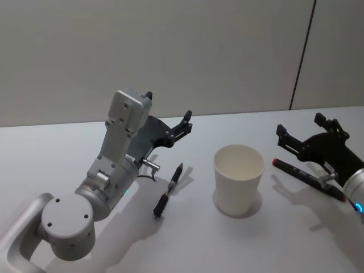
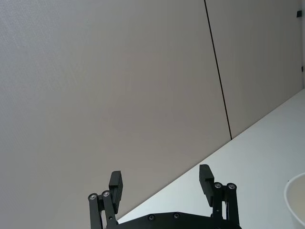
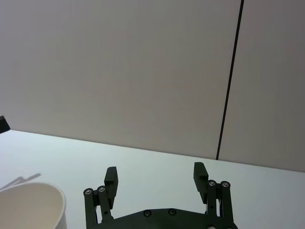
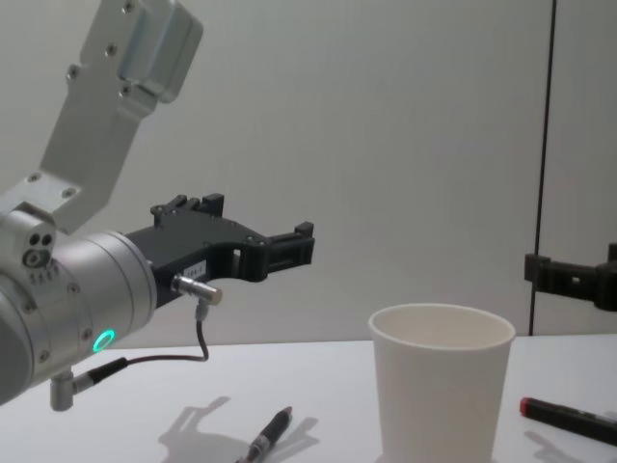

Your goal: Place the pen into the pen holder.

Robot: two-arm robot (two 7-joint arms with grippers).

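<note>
The pen (image 1: 169, 191) lies flat on the table (image 1: 68, 153), between the left gripper (image 1: 168, 109) and the cup (image 1: 236, 193), touching neither. The cup stands upright and looks empty. The left gripper hovers above the table, its jaws spread apart and holding nothing. The right gripper (image 1: 300, 125) is also spread and empty, over a second pen with a red end (image 1: 296, 170), right of the cup.

I judge the pen light, stiff and smooth, so it may roll or slip. The best hold is probably at mid-barrel, jaws across it. The paper cup seems light too and may tip if it is knocked.
</note>
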